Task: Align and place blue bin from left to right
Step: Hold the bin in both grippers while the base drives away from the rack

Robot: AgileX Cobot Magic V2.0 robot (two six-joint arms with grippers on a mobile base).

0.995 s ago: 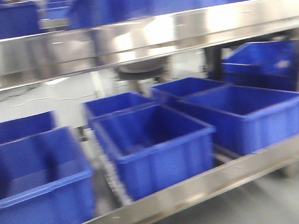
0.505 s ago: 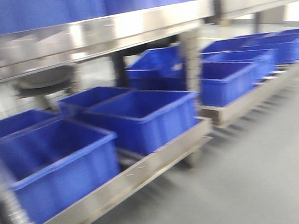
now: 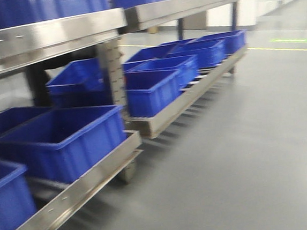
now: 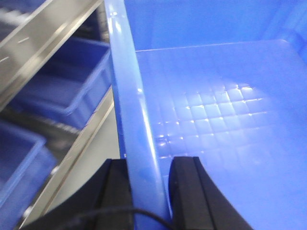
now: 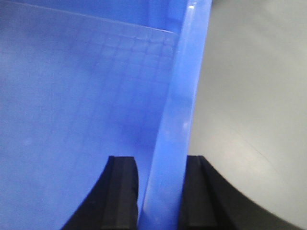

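The blue bin (image 4: 216, 105) fills the left wrist view, its gridded floor lit from above. My left gripper (image 4: 147, 170) is shut on the bin's left rim, one black finger (image 4: 117, 191) outside the wall and one inside. In the right wrist view the same blue bin (image 5: 72, 96) shows its inside, and my right gripper (image 5: 160, 172) is shut on its right rim, one finger (image 5: 120, 191) inside and the other outside over grey floor. The held bin's underside shows along the top edge of the front view, and both grippers are out of it.
A steel rack (image 3: 55, 32) runs along the left, with blue bins on its lower shelf (image 3: 64, 136) and more bins further along (image 3: 156, 85). Grey floor (image 3: 242, 150) lies to the right, with a yellow line (image 3: 282, 49) far off. Rack bins (image 4: 62, 81) sit left of the held bin.
The front view has swept to the right along the rack. The near bins slid off to the left, and a second rack section and wide floor came into view.
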